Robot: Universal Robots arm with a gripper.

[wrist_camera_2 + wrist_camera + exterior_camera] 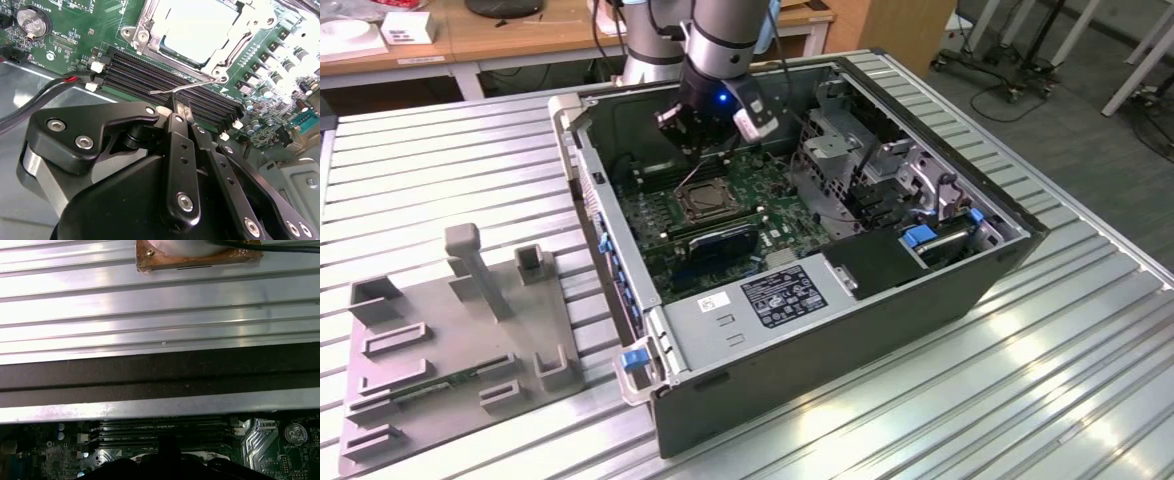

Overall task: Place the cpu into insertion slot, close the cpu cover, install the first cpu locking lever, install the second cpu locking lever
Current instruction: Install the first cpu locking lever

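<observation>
Cpu: flat square chip with a pale, smooth metal top, seated in the insertion slot on the green circuit board.
Cpu cover: thin silvery frame plate with a cut-out centre, lying flat around the chip's edges.
Locking lever: thin bright wire rod with a hooked end, raised at a slant along the socket's edge, above the long black memory slots.
Gripper: matte black linked fingers with round bolt heads, drawn together until the tips meet. Nothing is visibly clamped between them. The tips sit right against the lever's free end; contact cannot be told.
Coin battery: round, shiny, far across the board.
Cable: black with a red band, plugged in beside the memory slots.
Computer case: grey sheet-metal box lying open on its side.
Table: ribbed aluminium.
Grey holder: moulded plate with upright posts, on the exterior view's left of the case.
</observation>
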